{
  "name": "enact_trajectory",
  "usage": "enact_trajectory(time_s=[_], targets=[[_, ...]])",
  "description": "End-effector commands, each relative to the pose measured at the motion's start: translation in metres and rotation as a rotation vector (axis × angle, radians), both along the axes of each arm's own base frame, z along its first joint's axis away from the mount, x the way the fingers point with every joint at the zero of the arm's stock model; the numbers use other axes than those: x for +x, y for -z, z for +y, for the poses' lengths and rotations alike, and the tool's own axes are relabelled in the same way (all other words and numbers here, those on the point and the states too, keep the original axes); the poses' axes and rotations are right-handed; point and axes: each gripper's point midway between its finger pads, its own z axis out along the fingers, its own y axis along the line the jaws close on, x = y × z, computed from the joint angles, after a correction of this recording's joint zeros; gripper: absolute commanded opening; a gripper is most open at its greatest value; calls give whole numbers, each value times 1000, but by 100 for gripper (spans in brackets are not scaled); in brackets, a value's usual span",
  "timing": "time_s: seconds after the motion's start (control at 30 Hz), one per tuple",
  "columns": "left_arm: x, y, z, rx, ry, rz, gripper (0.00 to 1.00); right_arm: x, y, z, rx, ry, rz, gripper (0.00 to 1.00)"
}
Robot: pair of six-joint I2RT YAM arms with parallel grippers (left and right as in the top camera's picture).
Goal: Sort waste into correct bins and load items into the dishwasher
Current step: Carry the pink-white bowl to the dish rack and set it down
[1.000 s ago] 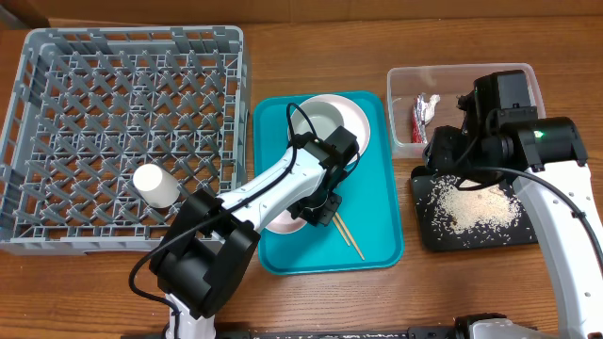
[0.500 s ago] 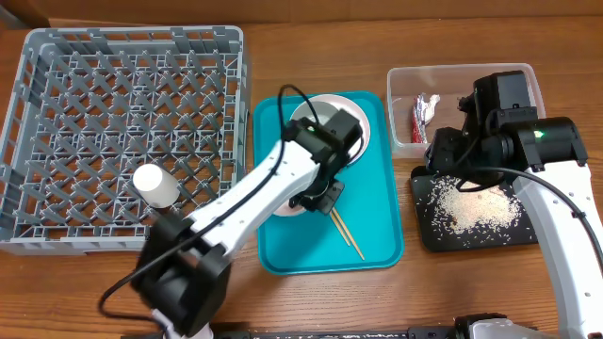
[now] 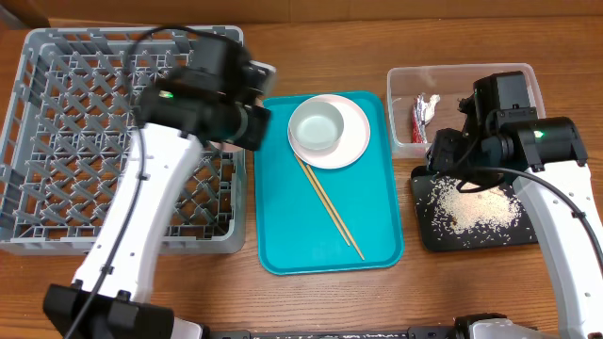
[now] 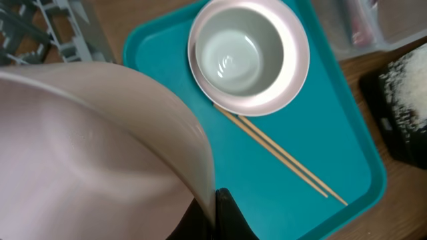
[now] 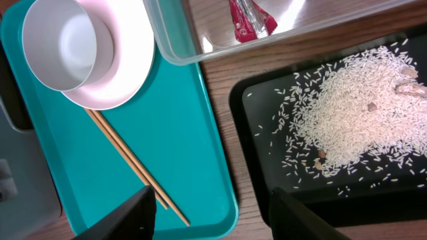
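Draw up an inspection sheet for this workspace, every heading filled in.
Surface: wooden table, bare wood showing.
Job's things: dish rack at the left; pale bowl on the plate, with chopsticks beside them on the teal tray; foil wrapper in the clear tub; rice in the black tray; cup not seen.
Clutter: nothing seen.
Claws: left claw shut on the pink bowl; right claw open, empty.
Cables: black cable loops over the left arm; second cable along the right arm.
Surroundings: nothing seen.
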Motion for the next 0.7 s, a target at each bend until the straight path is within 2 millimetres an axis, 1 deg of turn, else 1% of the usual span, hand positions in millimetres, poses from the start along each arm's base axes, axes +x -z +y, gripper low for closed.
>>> enact_trajectory(time_s=[0.0, 0.13, 0.23, 0.3, 0.4, 0.67], targets=[[9, -30, 5, -202, 148, -86, 4, 2, -5, -3, -9, 11, -22, 56], [24, -31, 40, -287, 138, -122, 4, 2, -5, -3, -9, 11, -22, 56], [36, -23, 65, -307, 119, -143, 4, 2, -5, -3, -9, 11, -22, 56], [45, -16, 78, -322, 94, -145, 4, 2, -5, -3, -9, 11, -22, 56], [57, -5, 90, -364, 101, -158, 4, 2, -5, -3, -9, 11, -22, 56], [79, 19, 110, -483, 129, -197, 4, 2, -5, -3, -9, 12, -22, 56]])
